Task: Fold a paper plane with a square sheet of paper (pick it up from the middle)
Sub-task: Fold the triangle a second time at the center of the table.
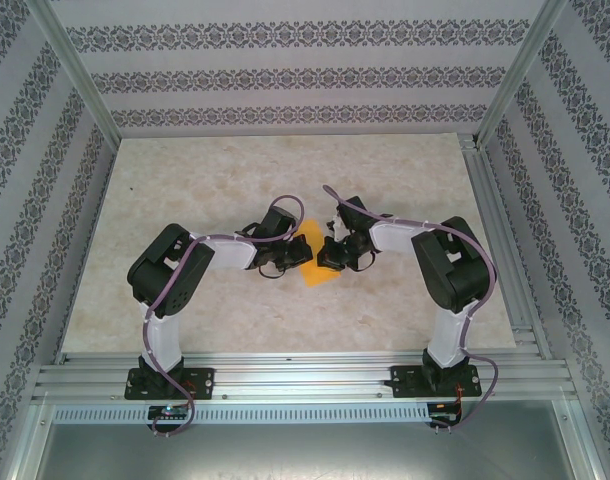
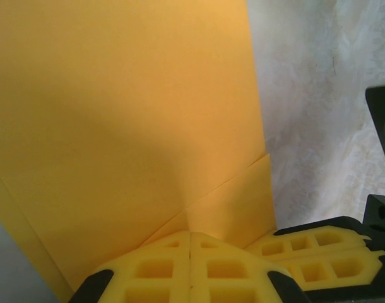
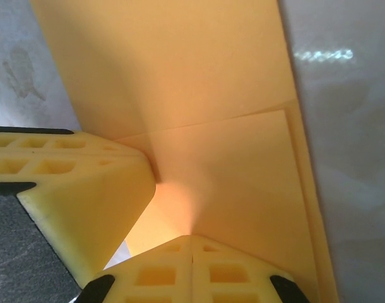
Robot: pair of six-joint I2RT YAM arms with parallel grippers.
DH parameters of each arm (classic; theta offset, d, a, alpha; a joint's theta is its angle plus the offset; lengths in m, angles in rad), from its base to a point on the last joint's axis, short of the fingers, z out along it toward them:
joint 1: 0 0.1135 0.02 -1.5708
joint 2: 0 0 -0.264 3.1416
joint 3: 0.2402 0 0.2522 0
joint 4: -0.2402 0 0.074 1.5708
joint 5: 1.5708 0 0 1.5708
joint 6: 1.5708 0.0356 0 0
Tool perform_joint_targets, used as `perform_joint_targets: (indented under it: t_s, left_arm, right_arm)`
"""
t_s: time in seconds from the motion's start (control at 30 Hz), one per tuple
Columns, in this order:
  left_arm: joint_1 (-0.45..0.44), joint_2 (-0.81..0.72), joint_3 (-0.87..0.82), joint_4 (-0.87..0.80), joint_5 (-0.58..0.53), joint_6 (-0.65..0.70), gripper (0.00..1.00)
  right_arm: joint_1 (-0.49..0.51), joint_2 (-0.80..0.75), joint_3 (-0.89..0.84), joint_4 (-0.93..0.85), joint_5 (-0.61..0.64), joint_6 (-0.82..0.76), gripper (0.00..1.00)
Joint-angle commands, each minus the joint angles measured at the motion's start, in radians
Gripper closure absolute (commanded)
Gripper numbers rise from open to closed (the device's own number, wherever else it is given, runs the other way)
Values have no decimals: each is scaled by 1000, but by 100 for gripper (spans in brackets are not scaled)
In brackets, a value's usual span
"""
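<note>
The square sheet of paper (image 1: 312, 252), orange-yellow and partly folded, is held between the two grippers over the middle of the table. My left gripper (image 1: 287, 258) is shut on its left side. In the left wrist view the yellow fingertips (image 2: 190, 235) pinch the paper (image 2: 129, 113), which shows an overlapping flap and a diagonal crease. My right gripper (image 1: 333, 252) is shut on the right side. In the right wrist view its tips (image 3: 191, 237) clamp the paper (image 3: 211, 82), with the left gripper's fingers (image 3: 79, 189) close beside them. Part of the sheet is hidden behind the grippers.
The beige marbled table top (image 1: 205, 180) spreads around the arms. Aluminium rails (image 1: 305, 370) run along the near edge and another rail (image 1: 500, 230) along the right side. Patterned walls (image 1: 285, 80) enclose the back and sides.
</note>
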Motion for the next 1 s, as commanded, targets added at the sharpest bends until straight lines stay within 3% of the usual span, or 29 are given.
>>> perform_joint_targets:
  t_s: [0.0, 0.17, 0.97]
  left_arm:
    - [-2, 34, 11, -70, -51, 26, 93]
    - [-2, 55, 9, -86, -65, 29, 95]
    - [-2, 69, 12, -110, -77, 34, 96]
  right_arm:
    - [-32, 4, -74, -42, 63, -32, 100]
    - [-68, -46, -126, -13, 0, -36, 100]
    - [-218, -121, -307, -9, -25, -88, 98]
